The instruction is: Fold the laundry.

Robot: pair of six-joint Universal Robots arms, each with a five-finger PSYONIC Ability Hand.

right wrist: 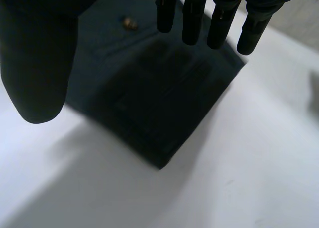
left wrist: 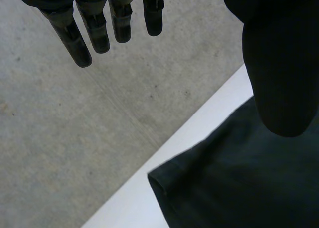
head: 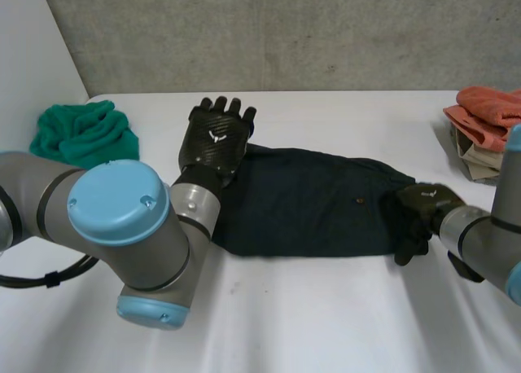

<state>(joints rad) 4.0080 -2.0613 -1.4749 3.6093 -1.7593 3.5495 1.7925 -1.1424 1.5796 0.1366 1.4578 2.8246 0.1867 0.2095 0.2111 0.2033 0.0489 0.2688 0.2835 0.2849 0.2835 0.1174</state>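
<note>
A dark navy garment (head: 309, 202) lies folded flat across the middle of the white table (head: 326, 308). My left hand (head: 213, 138) hovers over its far left corner, open, with straight fingers and nothing in it. In the left wrist view the hand (left wrist: 99, 31) is above that corner of the garment (left wrist: 229, 188), apart from it. My right hand (head: 420, 210) sits at the garment's right end. From its wrist camera the right hand (right wrist: 194, 19) is open above the garment's near right corner (right wrist: 159, 103). A small brass button (right wrist: 130, 23) shows on the cloth.
A crumpled green cloth (head: 81, 133) lies at the table's far left. At the far right edge an orange cloth (head: 488, 112) rests on a beige one (head: 476, 157). A grey wall (head: 285, 31) runs behind the table.
</note>
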